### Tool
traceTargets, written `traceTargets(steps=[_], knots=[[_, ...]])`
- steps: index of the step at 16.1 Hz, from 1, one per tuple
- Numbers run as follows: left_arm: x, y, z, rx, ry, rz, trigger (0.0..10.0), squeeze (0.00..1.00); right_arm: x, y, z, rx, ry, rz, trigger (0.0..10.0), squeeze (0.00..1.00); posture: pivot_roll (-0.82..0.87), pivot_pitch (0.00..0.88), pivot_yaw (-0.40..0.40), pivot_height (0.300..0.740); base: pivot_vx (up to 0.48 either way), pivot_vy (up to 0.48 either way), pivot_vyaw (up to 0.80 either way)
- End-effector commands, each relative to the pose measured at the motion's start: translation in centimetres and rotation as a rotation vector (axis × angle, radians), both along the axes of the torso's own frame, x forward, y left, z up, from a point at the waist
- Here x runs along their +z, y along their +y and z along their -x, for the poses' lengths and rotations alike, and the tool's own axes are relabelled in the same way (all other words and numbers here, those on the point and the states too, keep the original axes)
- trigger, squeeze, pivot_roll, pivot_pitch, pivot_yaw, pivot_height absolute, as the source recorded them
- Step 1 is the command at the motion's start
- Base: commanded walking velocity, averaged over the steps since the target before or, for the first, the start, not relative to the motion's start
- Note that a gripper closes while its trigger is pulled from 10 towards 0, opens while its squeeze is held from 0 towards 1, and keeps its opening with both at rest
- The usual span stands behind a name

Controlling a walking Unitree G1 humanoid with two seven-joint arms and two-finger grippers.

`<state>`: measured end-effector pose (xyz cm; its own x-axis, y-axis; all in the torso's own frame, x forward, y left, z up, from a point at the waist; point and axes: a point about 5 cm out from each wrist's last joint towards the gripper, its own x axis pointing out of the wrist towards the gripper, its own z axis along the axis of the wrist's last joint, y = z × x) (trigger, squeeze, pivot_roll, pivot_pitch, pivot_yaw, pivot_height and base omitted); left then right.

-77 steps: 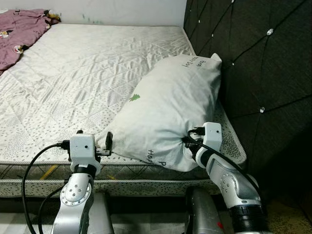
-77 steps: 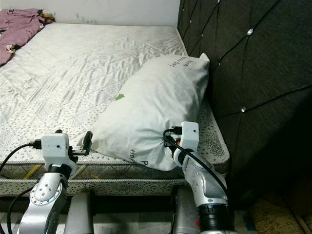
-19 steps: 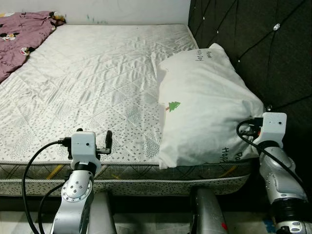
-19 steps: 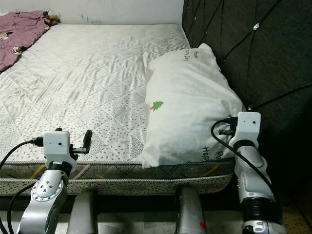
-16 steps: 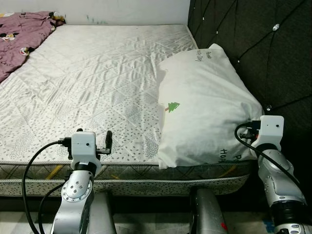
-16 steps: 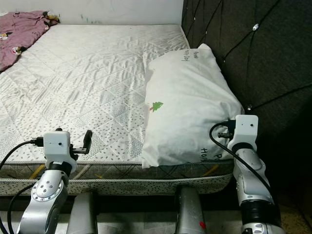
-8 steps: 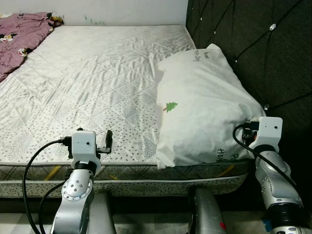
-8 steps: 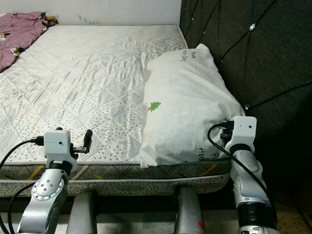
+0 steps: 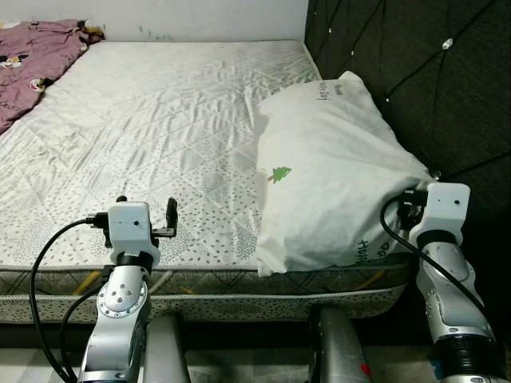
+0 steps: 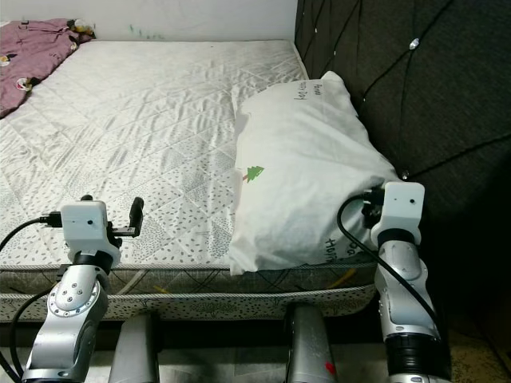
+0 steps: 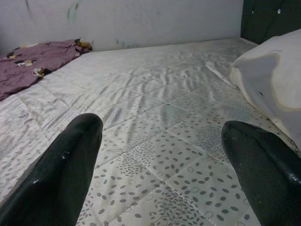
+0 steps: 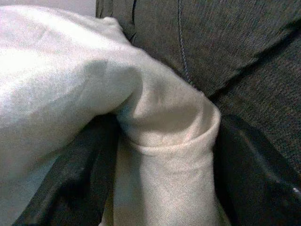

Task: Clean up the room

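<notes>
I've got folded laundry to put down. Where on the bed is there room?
The mattress is bare between the purple cloth at its far left corner and the pillow. It is crowded along the headboard, where the right end effector grips the pillow.

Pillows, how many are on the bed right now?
1. The white pillow lies on the mattress against the dark headboard, its near corner between the right gripper fingers. The purple blanket at the far left corner could hide more.
</notes>
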<state>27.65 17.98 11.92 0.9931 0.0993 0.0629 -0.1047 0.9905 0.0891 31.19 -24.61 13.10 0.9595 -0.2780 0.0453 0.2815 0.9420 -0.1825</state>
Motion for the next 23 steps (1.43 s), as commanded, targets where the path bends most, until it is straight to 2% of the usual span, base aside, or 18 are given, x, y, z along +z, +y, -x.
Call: traceTargets(steps=[1,4,8,11,12,13,14,17,20,23], knots=[[0.2,0.5,-0.4,0.025,-0.014,0.002,10.0,0.0,0.8,0.8,0.1,0.01,-0.047,0.013,10.0,1.0,-0.03,0.0,-0.009,0.511,0.0,0.0,0.0],[0.8,1.0,-0.4,0.069,-0.064,0.012,10.0,0.0,0.4,1.7,1.1,0.029,-0.059,-0.017,10.0,1.0,-0.03,0.0,-0.007,0.511,0.0,0.0,0.0],[1.3,0.9,-0.5,0.073,-0.108,0.019,10.0,0.0,1.4,3.2,1.0,0.079,-0.106,-0.03,10.0,1.0,-0.05,0.0,-0.006,0.511,0.0,0.0,0.0],[1.2,0.6,-0.1,0.057,-0.106,0.025,10.0,0.0,2.1,4.6,1.1,0.162,-0.116,-0.055,10.0,1.0,-0.06,0.0,0.001,0.511,0.0,0.0,0.0],[1.0,0.4,0.0,0.042,-0.1,0.024,10.0,0.0,2.1,4.9,1.1,0.179,-0.123,-0.09,10.0,0.87,-0.06,0.0,0.001,0.511,0.0,0.0,0.0],[1.0,0.3,0.1,0.033,-0.098,0.024,10.0,0.0,2.3,5.2,1.0,0.181,-0.13,-0.116,10.0,0.11,-0.05,0.0,0.002,0.511,0.0,0.0,0.0],[0.9,0.5,0.2,0.034,-0.095,0.02,10.0,0.0,2.6,5.6,0.7,0.185,-0.14,-0.137,10.0,0.0,-0.05,0.0,0.003,0.511,0.0,0.0,0.0],[0.6,0.9,0.7,0.041,-0.081,0.017,10.0,0.0,3.1,6.0,0.2,0.181,-0.159,-0.161,10.0,0.0,-0.05,0.0,0.013,0.527,0.0,0.0,-0.44],[0.9,0.1,0.3,0.019,-0.083,0.023,10.0,0.0,3.4,5.8,-0.3,0.161,-0.156,-0.185,10.0,0.0,-0.04,0.0,0.008,0.556,0.0,0.0,-0.44],[0.8,0.3,0.5,0.016,-0.077,0.022,10.0,0.0,3.7,5.8,-0.4,0.16,-0.159,-0.188,10.0,0.0,-0.06,0.0,0.011,0.585,0.0,0.0,-0.44]])
